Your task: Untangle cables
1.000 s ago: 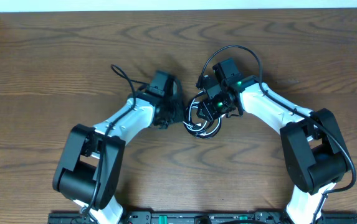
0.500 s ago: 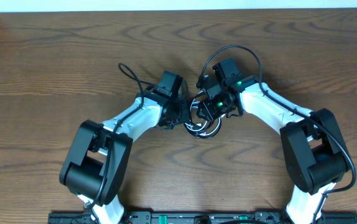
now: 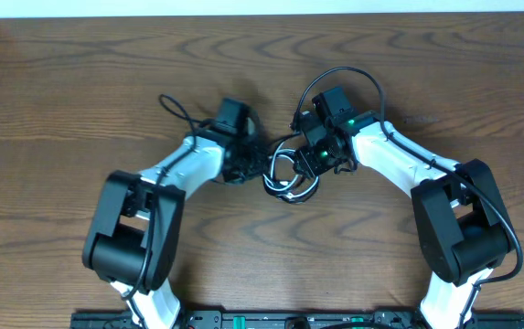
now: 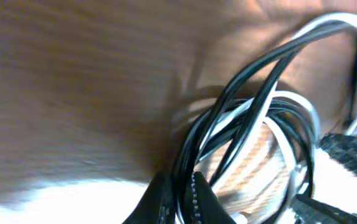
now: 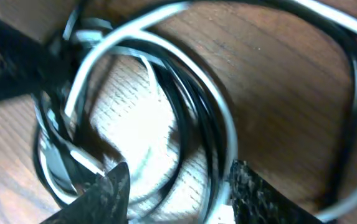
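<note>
Left gripper (image 4: 178,196) clenched on black and white strands of the cables (image 3: 289,178); right gripper (image 5: 178,186) parted, straddling loops of the same coil. Tangled in a loose round bundle on the wooden table (image 3: 106,82), black cords wound with white, hemmed in closely by both arms (image 3: 399,160)

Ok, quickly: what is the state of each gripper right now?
Left gripper: closed on the cables.
Right gripper: open, with cable strands passing loosely through it.

Cables (image 3: 284,187): thin blk + wht cords, 1 tangled coil, on table (image 3: 243,73) centre.
</note>
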`<action>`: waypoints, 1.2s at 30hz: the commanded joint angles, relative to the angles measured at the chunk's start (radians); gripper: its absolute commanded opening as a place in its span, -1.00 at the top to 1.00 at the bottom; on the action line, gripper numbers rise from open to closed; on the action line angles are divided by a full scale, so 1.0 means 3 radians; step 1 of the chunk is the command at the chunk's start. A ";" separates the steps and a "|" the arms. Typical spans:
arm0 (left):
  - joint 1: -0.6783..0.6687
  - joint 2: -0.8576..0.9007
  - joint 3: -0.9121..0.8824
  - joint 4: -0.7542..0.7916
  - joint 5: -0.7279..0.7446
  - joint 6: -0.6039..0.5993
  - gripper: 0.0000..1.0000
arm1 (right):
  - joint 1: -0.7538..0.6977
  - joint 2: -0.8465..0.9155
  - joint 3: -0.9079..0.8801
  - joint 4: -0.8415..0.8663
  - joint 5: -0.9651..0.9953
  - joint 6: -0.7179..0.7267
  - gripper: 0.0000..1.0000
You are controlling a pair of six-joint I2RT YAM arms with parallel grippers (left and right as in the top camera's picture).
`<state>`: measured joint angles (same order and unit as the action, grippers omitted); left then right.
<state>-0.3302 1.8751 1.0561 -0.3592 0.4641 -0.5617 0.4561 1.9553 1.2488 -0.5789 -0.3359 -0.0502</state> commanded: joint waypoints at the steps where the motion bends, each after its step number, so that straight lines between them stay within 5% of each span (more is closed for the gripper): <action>1: 0.0238 0.0057 -0.0020 0.0004 0.0599 0.0011 0.85 | 0.0014 0.0036 0.0013 -0.0005 0.0065 0.0028 0.00; 14: 0.0305 0.0057 -0.0020 0.0271 0.1189 0.0057 0.85 | 0.0017 0.0036 0.0013 0.0036 -0.0446 0.0028 -0.27; 25: 0.0305 0.0057 -0.0020 0.1189 0.2358 -0.0022 0.85 | 0.0019 0.0036 0.0013 -0.0018 0.0056 0.0029 -0.27; 36: 0.0305 0.0057 -0.0020 0.1456 0.2731 -0.0065 0.85 | 0.0019 0.0036 0.0013 -0.0047 0.0643 0.0028 -0.33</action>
<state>-0.2375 1.8782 1.0534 0.0715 1.2163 -0.5797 0.4561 1.9556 1.2488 -0.5854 -0.2298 -0.0437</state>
